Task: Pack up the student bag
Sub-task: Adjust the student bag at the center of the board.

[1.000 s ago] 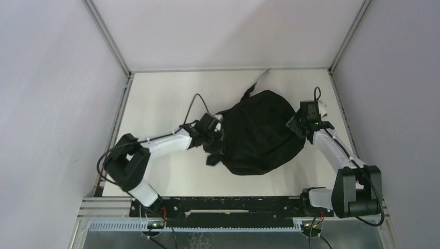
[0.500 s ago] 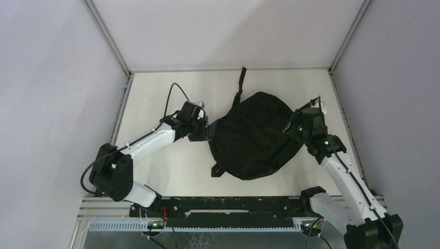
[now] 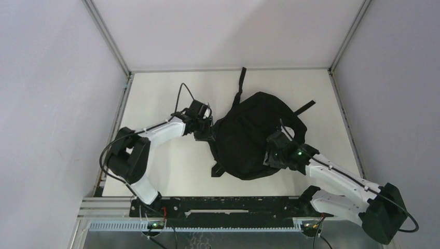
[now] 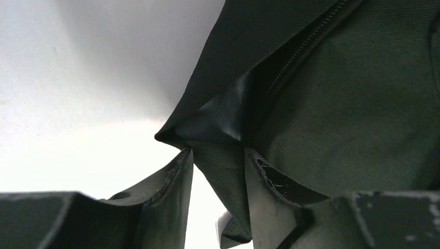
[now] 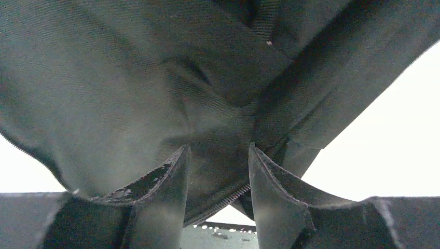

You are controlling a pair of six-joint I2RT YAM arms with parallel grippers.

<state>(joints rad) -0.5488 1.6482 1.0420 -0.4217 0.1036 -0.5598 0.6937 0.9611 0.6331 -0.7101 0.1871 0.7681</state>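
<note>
Off-white tabletop point(image 3: 166, 171), matte, rectangular. Enclosed on three sides by plain pale grey-lilac wall panels: left point(image 3: 52, 104), back point(image 3: 228, 31), right point(image 3: 399, 78). Aluminium corner profiles point(image 3: 106, 36) run along the panel joints down to the table's far corners. Near edge: black mounting rail point(image 3: 228, 205), then a grey slotted cable duct point(image 3: 207, 226) just in front of it. Short red wire point(image 3: 165, 211) on the rail, left side.

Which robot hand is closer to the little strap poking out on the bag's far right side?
Right. The right gripper is open over the student bag's near right edge, on the same side as that strap; the left gripper is closing at the opposite, left edge.
</note>
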